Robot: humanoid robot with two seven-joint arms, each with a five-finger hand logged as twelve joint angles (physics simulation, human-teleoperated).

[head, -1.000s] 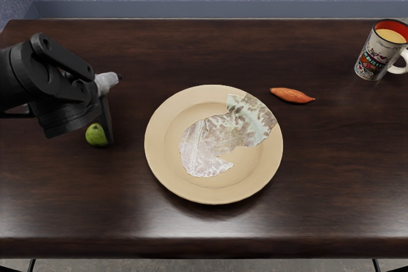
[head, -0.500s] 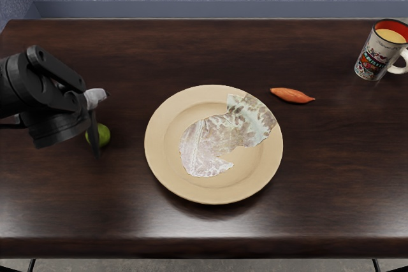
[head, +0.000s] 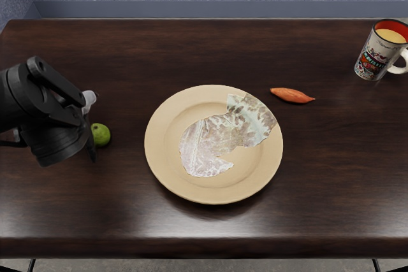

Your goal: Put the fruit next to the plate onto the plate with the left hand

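Green fruit sits on the dark wood tabletop, left of the tan plate, clear of its rim and not on it. It lies right at the right edge of the left hand, touching or just beside a dark part of it; contact can't be told. The hand is a black bulk coming in from the left edge, low over the tabletop, back and wrist toward the camera, with a grey tip poking out at its upper right, above the fruit. Whether the hand is spread or closed can't be told, since the wrist hides it; the fruit does not look lifted. Compared with half a second ago, the hand has slid a little left and down, and the dark part that crossed the fruit is now off to its left, so most of the fruit shows. The fruit is in nearly the same spot. A pale leaf on the plate, an orange piece to the plate's right and a mug at far right are unchanged.
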